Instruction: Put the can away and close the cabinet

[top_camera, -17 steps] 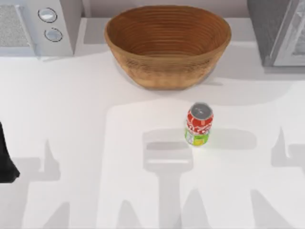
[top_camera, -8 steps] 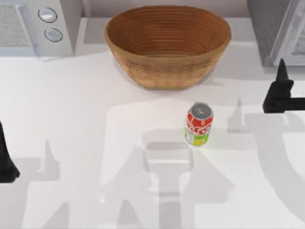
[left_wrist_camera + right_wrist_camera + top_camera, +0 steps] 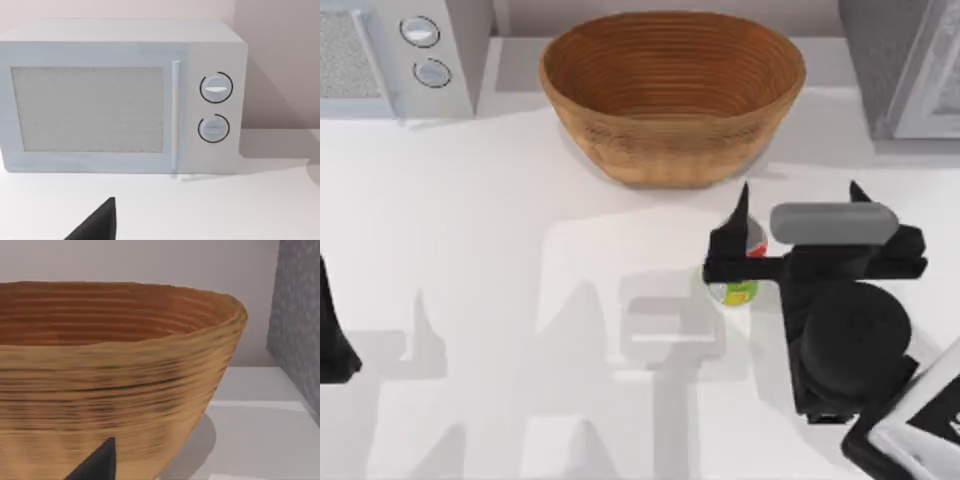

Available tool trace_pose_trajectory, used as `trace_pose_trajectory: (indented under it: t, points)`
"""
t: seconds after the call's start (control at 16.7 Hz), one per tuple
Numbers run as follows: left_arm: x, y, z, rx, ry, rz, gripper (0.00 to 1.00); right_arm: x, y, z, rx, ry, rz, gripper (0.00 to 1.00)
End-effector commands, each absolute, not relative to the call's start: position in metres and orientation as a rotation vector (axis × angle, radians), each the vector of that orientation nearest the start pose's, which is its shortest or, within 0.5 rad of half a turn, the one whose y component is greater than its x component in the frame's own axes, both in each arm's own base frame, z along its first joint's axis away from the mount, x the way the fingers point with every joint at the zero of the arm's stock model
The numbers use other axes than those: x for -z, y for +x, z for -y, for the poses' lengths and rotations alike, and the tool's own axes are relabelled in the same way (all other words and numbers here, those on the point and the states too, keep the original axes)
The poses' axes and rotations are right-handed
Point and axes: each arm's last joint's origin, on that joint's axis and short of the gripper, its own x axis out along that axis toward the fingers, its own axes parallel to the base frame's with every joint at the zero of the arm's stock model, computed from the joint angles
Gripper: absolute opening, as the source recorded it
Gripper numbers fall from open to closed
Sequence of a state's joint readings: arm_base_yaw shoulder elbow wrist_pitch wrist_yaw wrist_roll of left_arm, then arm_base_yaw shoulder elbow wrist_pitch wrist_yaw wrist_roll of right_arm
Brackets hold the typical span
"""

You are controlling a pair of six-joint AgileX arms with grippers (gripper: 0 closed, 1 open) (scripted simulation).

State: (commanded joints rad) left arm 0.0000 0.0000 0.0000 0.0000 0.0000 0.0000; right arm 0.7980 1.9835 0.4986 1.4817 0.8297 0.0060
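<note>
Hovering over the can (image 3: 738, 288), right gripper (image 3: 798, 210) has fingers spread wide, not yet lined up to grab; left gripper (image 3: 332, 330) parked, claw state unclear.

White desk (image 3: 470, 200), soft shadows across it. Pale wall (image 3: 280, 50) behind. White microwave (image 3: 120, 95) back left, woven basket (image 3: 672, 95) back centre, grey cabinet (image 3: 900, 70) back right.

The right end effector (image 3: 798, 210) covers most of the can (image 3: 737, 291), apparently upright, while the microwave (image 3: 405, 55) and cabinet (image 3: 905, 70) run off the top view's edges.
</note>
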Motion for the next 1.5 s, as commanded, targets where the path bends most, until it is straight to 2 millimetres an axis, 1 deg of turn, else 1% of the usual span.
trace_pose_trajectory:
  t: [0.12, 0.3, 0.42, 0.48, 0.6, 0.84, 0.9, 0.96, 1.26, 1.5]
  points:
    - [-0.16, 0.106, 0.001, 0.0, 0.0, 0.0, 1.0, -0.074, 0.217, -0.219, 0.009, -0.005, 0.008, 1.0]
    - [-0.16, 0.106, 0.001, 0.0, 0.0, 0.0, 1.0, -0.038, 0.201, -0.236, 0.01, -0.003, 0.007, 1.0]
    - [-0.16, 0.106, 0.001, 0.0, 0.0, 0.0, 1.0, -0.021, 0.193, -0.241, 0.01, -0.003, 0.006, 1.0]
    - [-0.16, 0.106, 0.001, 0.0, 0.0, 0.0, 1.0, -0.016, 0.19, -0.242, 0.01, -0.002, 0.006, 1.0]
    - [-0.16, 0.106, 0.001, 0.0, 0.0, 0.0, 1.0, -0.011, 0.187, -0.243, 0.01, -0.002, 0.006, 1.0]
    - [-0.16, 0.106, 0.001, 0.0, 0.0, 0.0, 1.0, -0.011, 0.187, -0.243, 0.01, -0.002, 0.006, 1.0]
    - [-0.16, 0.106, 0.001, 0.0, 0.0, 0.0, 1.0, 0.007, 0.195, -0.25, -0.021, -0.001, -0.036, 1.0]
    - [-0.16, 0.106, 0.001, 0.0, 0.0, 0.0, 1.0, 0.007, 0.196, -0.25, -0.018, 0.001, -0.034, 1.0]
    - [-0.16, 0.106, 0.001, 0.0, 0.0, 0.0, 1.0, -0.007, 0.216, -0.251, 0.011, -0.001, 0.004, 1.0]
    - [-0.16, 0.106, 0.001, 0.0, 0.0, 0.0, 1.0, -0.01, 0.232, -0.247, 0.01, -0.003, 0.007, 1.0]
